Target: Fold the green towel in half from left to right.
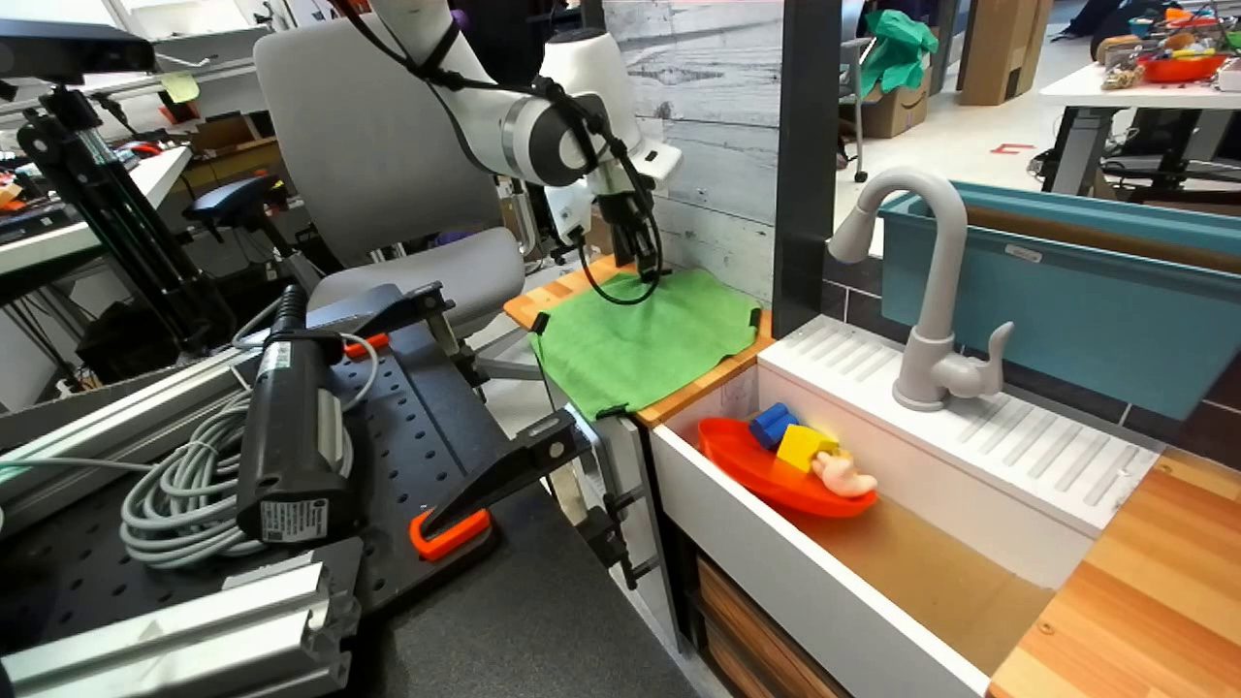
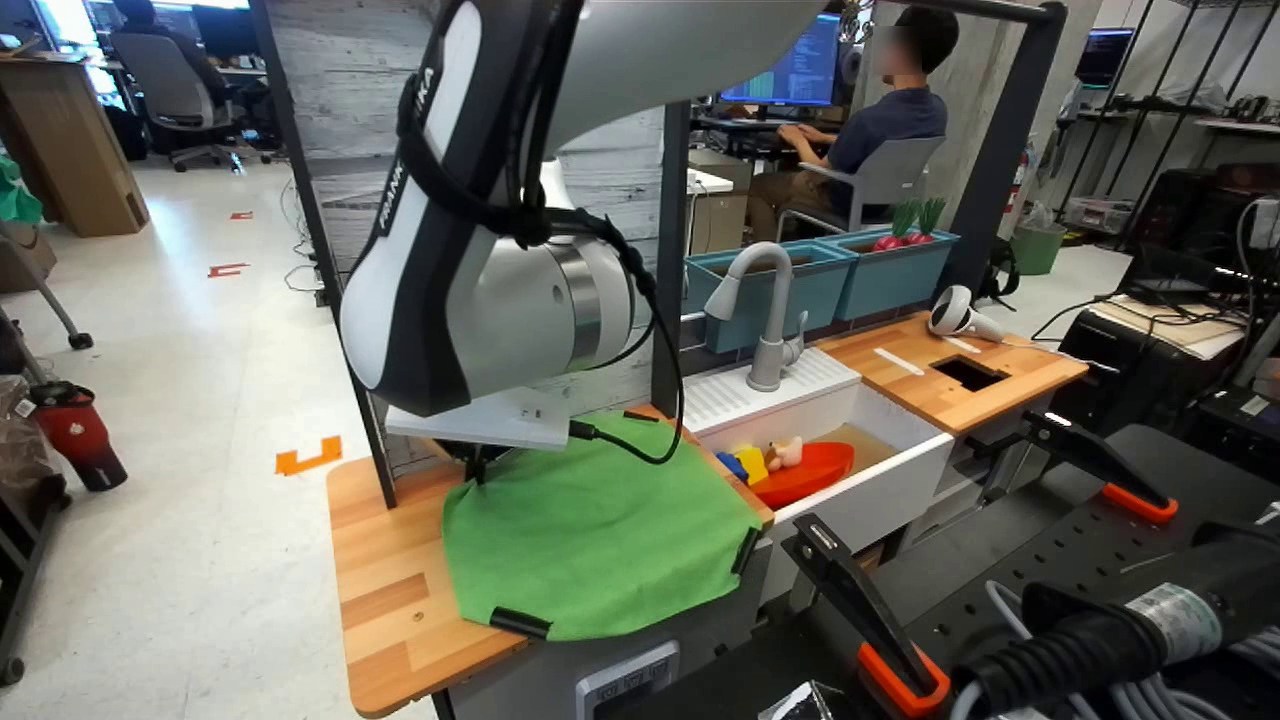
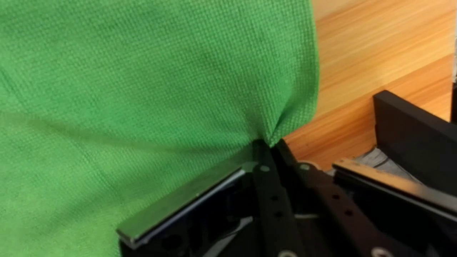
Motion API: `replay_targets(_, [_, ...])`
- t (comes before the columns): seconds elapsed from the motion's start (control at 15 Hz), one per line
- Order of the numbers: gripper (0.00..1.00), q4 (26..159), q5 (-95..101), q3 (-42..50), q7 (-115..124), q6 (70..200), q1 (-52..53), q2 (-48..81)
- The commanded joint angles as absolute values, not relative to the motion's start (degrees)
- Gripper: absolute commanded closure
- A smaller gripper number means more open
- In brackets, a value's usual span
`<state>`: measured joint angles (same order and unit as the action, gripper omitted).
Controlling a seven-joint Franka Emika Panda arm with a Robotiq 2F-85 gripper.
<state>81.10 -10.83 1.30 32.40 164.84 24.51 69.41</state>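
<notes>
The green towel (image 1: 630, 349) lies spread, unfolded, over the wooden counter. It shows in both exterior views, also here (image 2: 600, 540), and fills most of the wrist view (image 3: 150, 82). Small black pieces (image 2: 520, 622) sit at its other corners; I cannot tell whether they are clips or tape. My gripper (image 3: 270, 144) is shut on one towel corner, with the cloth pinched and creased between the fingertips. In an exterior view the gripper (image 1: 635, 276) is low at the towel corner by the plank wall. In another exterior view the arm and wrist mostly hide it.
The plank wall (image 1: 713, 145) and a dark post (image 1: 808, 165) stand close behind the towel. A white sink (image 1: 824, 591) with toys and a grey faucet (image 1: 936, 291) adjoin the counter (image 2: 390, 570). Black clamps (image 2: 860, 600) and a black cart (image 1: 543, 620) stand nearby.
</notes>
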Motion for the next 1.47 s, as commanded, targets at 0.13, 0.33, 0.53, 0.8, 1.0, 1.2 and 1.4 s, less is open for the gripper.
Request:
replay_targets(0.13, [0.99, 80.0, -11.1, 1.7, 32.8, 164.0, 25.5, 69.9])
replay_targets(0.33, [0.99, 82.6, -11.3, 0.3, 31.8, 165.0, 25.3, 67.9])
replay_targets(0.53, [0.99, 85.7, -11.4, -1.4, 30.6, 166.5, 25.2, 65.8])
replay_targets(0.8, [0.99, 91.2, -11.8, -2.6, 29.2, 169.2, 24.9, 61.7])
replay_targets(1.0, [0.99, 96.1, -12.2, -2.8, 28.6, 171.8, 24.3, 57.8])
replay_targets(1.2, [0.99, 102.0, -12.2, -2.4, 27.8, 174.6, 23.8, 53.6])
replay_targets(1.4, [0.99, 107.8, -11.8, -3.0, 25.1, 176.1, 21.9, 49.9])
